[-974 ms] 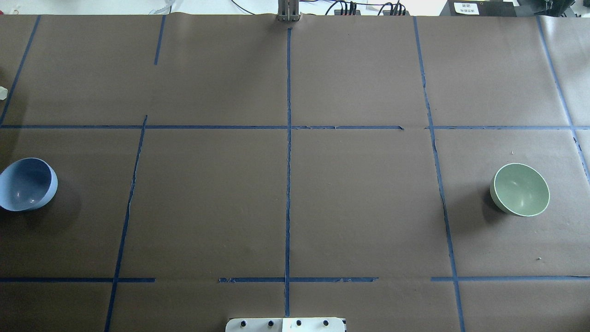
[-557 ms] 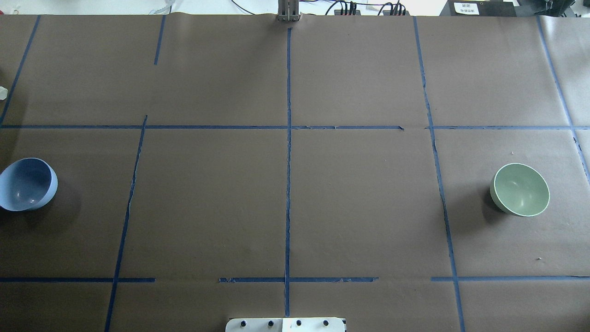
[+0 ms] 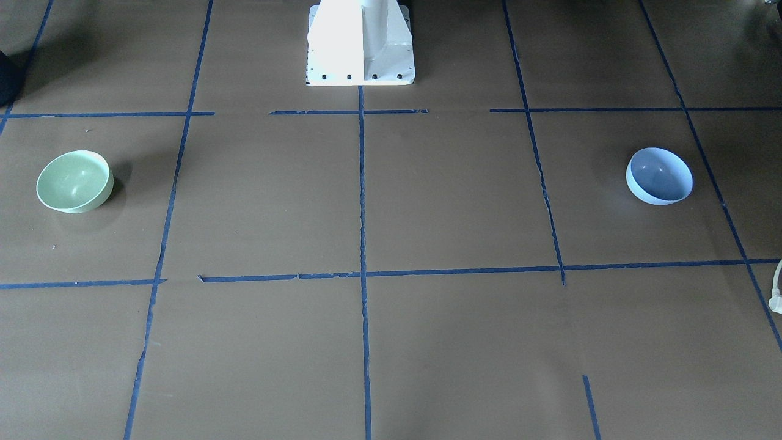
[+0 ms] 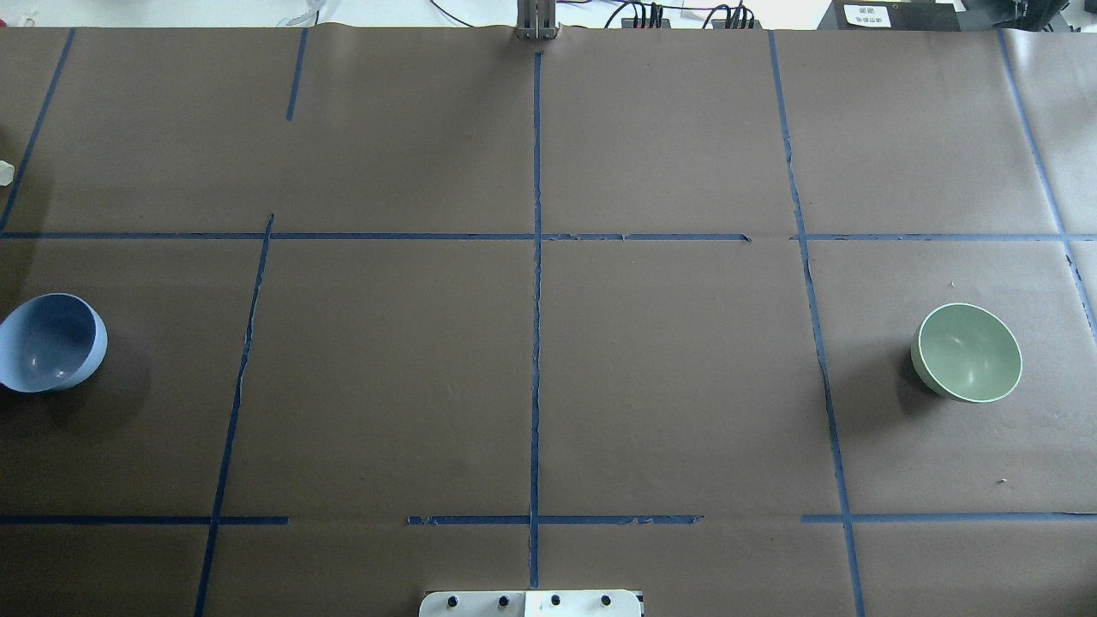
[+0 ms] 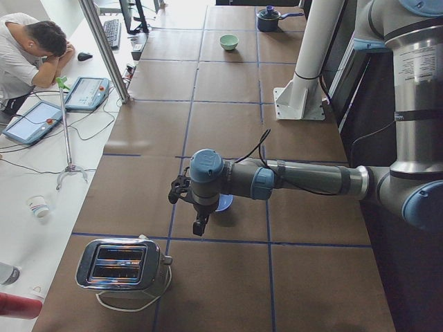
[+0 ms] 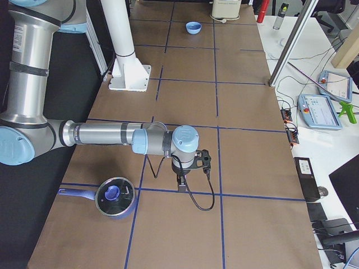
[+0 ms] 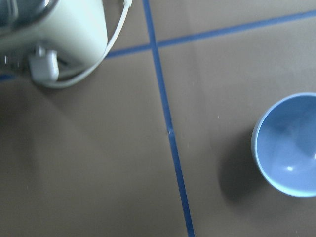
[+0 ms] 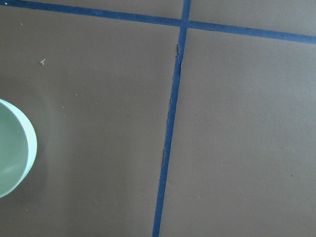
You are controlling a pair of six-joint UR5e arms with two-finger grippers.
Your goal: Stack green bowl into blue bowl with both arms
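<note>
The silver-grey left arm (image 5: 304, 178) reaches over the brown paper-covered table (image 4: 668, 386), its black gripper (image 5: 199, 227) just beside the light blue round bowl (image 4: 50, 343) at the left end. The right arm's gripper (image 6: 182, 183) hangs near the pale green glossy bowl (image 4: 968, 351) at the far right end. Both grippers' fingers stand fully open.

Diffuse light on the matte brown worktop (image 4: 668, 386). In the overhead view, soft shadows fall toward the worktop's middle from the green bowl (image 4: 970, 351) and the blue bowl (image 4: 51, 341); small glints mark both interiors. The white pedestal (image 3: 360, 43) is overexposed in the front-facing view. The left wrist view is soft, its toaster (image 7: 54, 34) blurred; the right wrist view is sharp.
</note>
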